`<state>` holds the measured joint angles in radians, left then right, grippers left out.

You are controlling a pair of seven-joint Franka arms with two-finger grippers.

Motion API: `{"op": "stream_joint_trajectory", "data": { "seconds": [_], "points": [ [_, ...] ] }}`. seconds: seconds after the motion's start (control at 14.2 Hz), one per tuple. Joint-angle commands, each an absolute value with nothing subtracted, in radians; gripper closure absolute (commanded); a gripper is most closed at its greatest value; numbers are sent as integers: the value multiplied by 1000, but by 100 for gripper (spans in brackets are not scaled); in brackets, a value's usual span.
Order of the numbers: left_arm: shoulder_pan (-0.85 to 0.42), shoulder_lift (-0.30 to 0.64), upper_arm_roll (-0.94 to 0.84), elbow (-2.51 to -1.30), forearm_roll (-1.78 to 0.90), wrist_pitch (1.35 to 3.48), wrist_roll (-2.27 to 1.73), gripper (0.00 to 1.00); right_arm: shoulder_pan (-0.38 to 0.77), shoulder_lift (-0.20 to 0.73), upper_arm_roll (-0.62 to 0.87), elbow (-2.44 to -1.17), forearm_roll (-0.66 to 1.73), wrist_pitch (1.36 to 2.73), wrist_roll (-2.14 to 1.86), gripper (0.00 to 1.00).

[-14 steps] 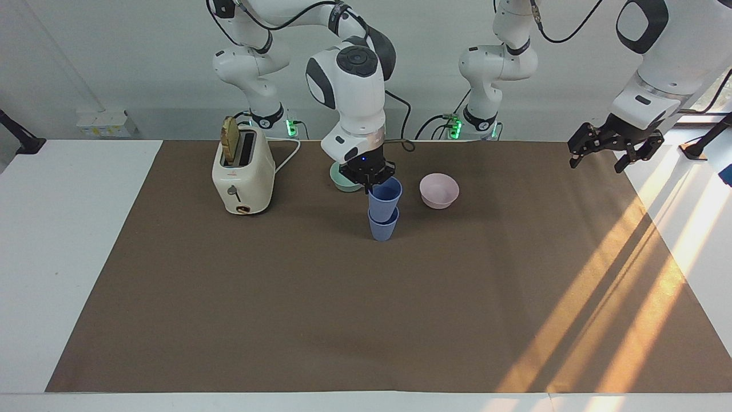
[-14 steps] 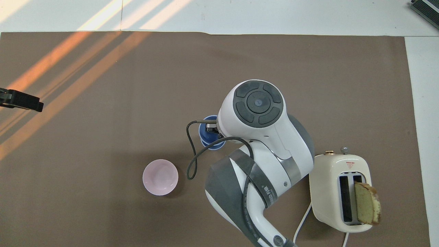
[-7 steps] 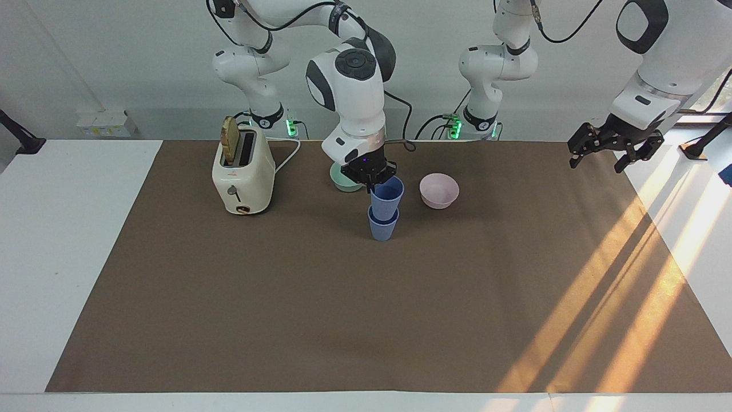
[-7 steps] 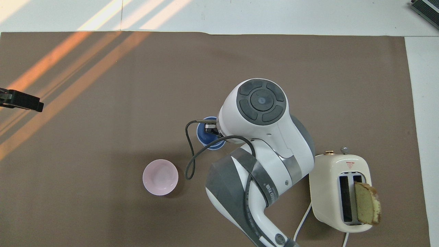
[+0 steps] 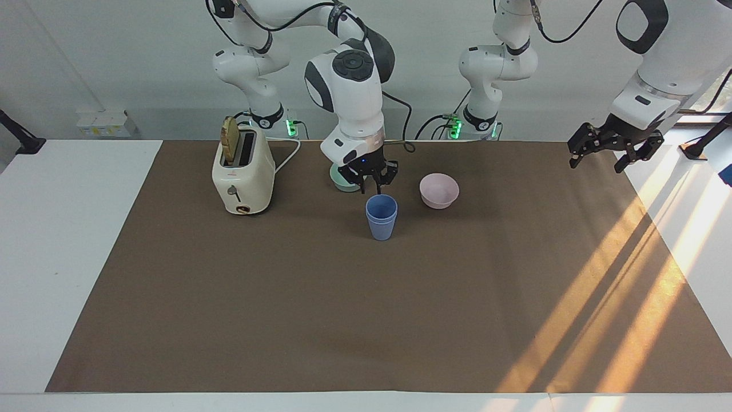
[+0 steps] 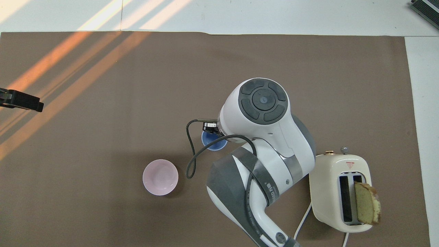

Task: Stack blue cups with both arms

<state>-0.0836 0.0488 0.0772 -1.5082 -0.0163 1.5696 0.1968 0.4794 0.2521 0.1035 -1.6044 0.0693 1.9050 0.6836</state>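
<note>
A pale wall closed off the scene above a white table [image 5: 68,240] spread with a broad brown mat [image 5: 366,320], streaked with orange sunlight toward the left arm's end. In the facing view, the two periwinkle-blue tapered plastic cups [image 5: 381,217] stood nested, one seated inside the other, upright on the mat near its middle. The right gripper [image 5: 371,182], black and two-fingered on its white jointed arm, hung just above the stack's rim at about twelve o'clock from it, fingers parted and clear of the cups, holding nothing. A mint-green bowl [image 5: 341,181] showed partly past that gripper, at eleven o'clock from the cups and nearer to the robots; a pale pink round bowl [image 5: 439,190] sat at two o'clock from the cups. A cream two-slot toaster [image 5: 243,174] with a slice of bread [image 5: 230,140] upright in one slot stood at ten o'clock from the stack, toward the right arm's end. The left gripper [image 5: 615,149] waited in the air over the mat's edge at the left arm's end, its fingers spread wide and empty. In the overhead view, the white right arm covered much of the centre; the blue cups [image 6: 213,143] peeked out at its eight o'clock edge, with the right gripper [image 6: 210,127] just above them. The pink bowl [image 6: 160,177] lay at seven o'clock from the cups, the toaster [image 6: 341,192] and its bread [image 6: 367,203] at four o'clock, and only the black tip of the left gripper [image 6: 21,101] entered at nine o'clock.
</note>
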Motion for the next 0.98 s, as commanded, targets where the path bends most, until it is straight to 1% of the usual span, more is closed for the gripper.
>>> {"op": "stream_joint_trajectory", "data": {
  "seconds": [0.0, 0.28, 0.42, 0.49, 0.56, 0.77, 0.91],
  "points": [
    [-71, 31, 66, -1525, -5, 1566, 209, 0, 472, 233, 106, -1634, 91, 1925, 695, 0],
    [-71, 31, 66, -1523, -5, 1566, 209, 0, 456, 229, 94, -1612, 69, 1876, 686, 0],
    [-71, 31, 66, -1523, -5, 1566, 207, 0, 420, 219, 95, -1551, 51, 1812, 674, 0],
    [-71, 31, 66, -1523, -5, 1566, 204, 0, 396, 200, 92, -1505, 14, 1754, 620, 0],
    [-72, 31, 66, -1523, -5, 1568, 204, 0, 347, 174, 89, -1470, 8, 1696, 530, 0],
    [-75, 31, 66, -1523, -6, 1566, 196, 0, 151, 82, 86, -1418, 15, 1507, 145, 0],
    [-75, 31, 66, -1523, -6, 1566, 193, 0, 53, 45, 86, -1378, 15, 1409, 37, 0]
  ]
}}
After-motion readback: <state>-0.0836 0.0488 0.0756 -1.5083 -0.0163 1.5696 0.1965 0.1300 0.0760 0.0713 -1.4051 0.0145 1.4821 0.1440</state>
